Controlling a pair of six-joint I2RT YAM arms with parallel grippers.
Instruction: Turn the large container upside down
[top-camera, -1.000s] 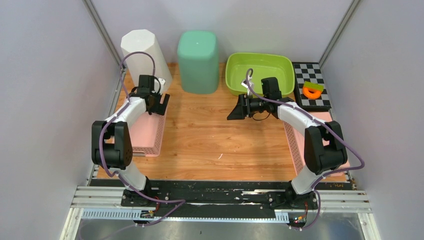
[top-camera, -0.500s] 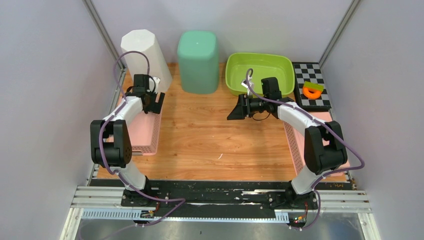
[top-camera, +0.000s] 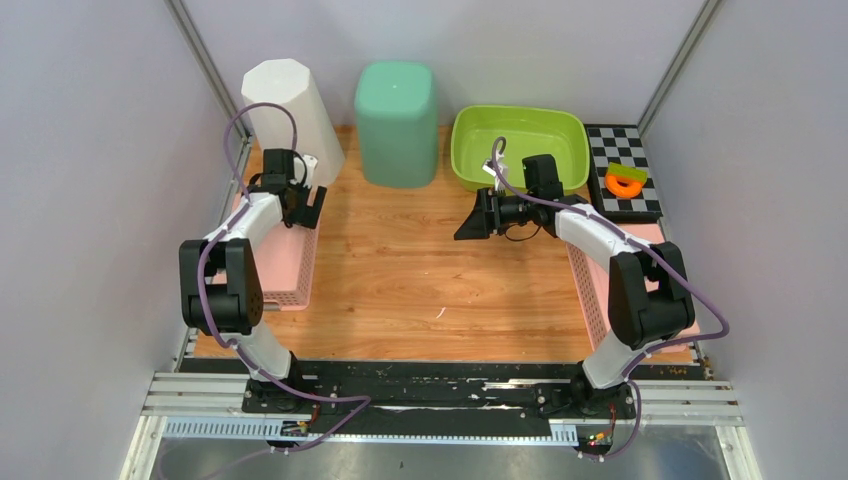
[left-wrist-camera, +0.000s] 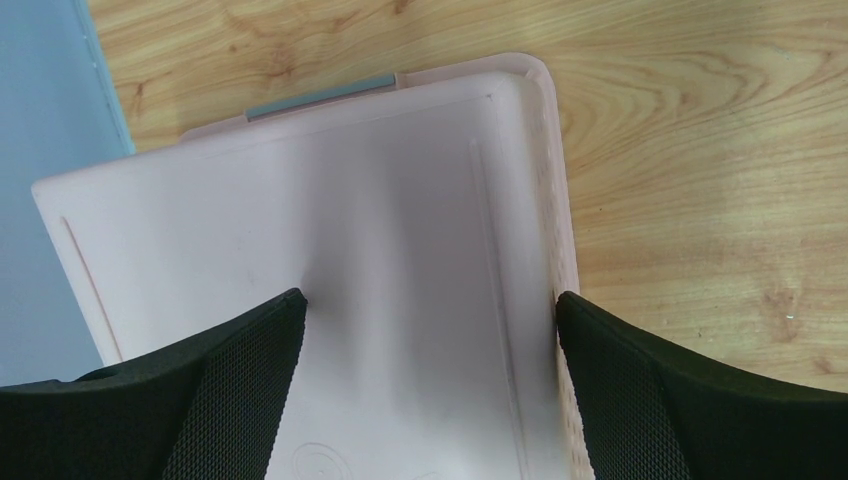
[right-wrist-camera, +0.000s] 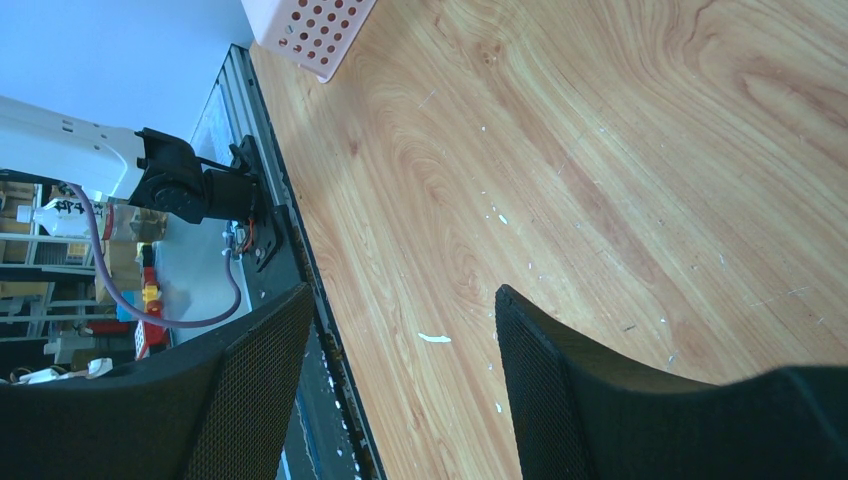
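Jaws of left gripper (left-wrist-camera: 422, 300) spread wide over pink container (left-wrist-camera: 400, 200), which lies flat base up at 9 o'clock on wooden surface (top-camera: 420, 270); contact unclear. Right gripper (right-wrist-camera: 400, 290) jaws apart, empty, near centre. Grey walls (top-camera: 80, 150) enclose the surface.
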